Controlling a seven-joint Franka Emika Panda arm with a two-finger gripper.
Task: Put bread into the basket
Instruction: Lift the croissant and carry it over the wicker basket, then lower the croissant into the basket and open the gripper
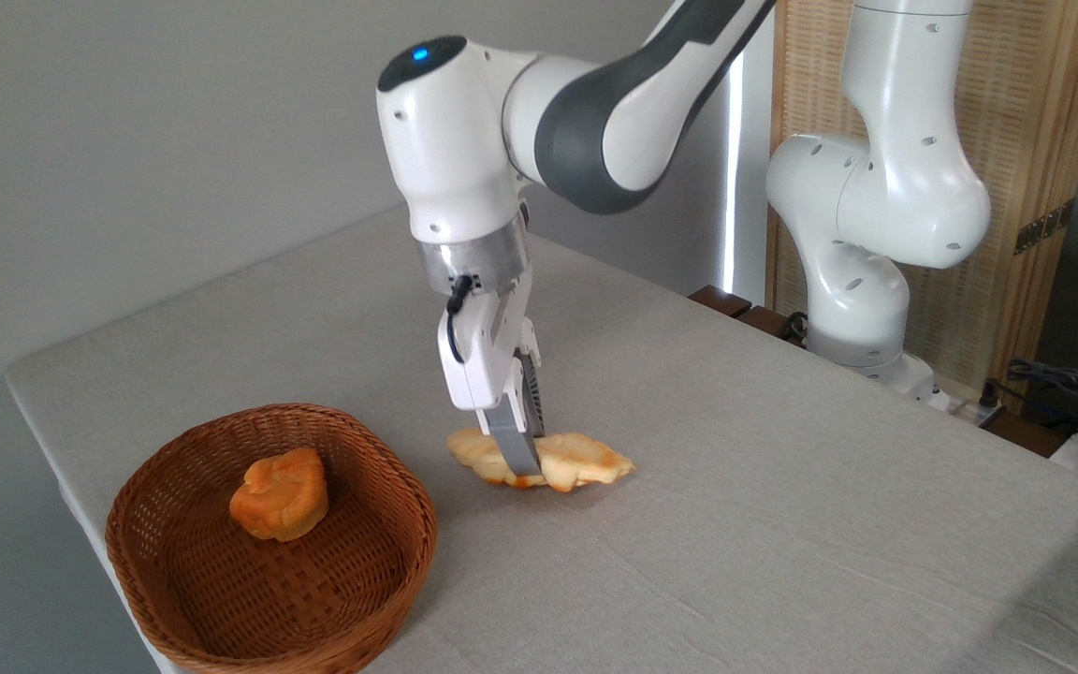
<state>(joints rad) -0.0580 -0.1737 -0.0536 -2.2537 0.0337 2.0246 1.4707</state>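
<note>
The bread (586,461), a pale golden pointed loaf with toasted patches, is held level just above the table, a thin shadow under it. My gripper (520,461) points straight down and is shut on the loaf a little left of its middle; the near finger (513,447) covers part of it, and the far finger is partly hidden. The basket (389,487), woven reddish-brown wicker, stands on the table to the lower left of the loaf, a short gap away.
A small round orange bun (280,493) lies near the middle of the basket. The table's left edge (62,468) runs just left of the basket. The arm's white base (862,309) stands at the back right, with cables (1063,384) beyond.
</note>
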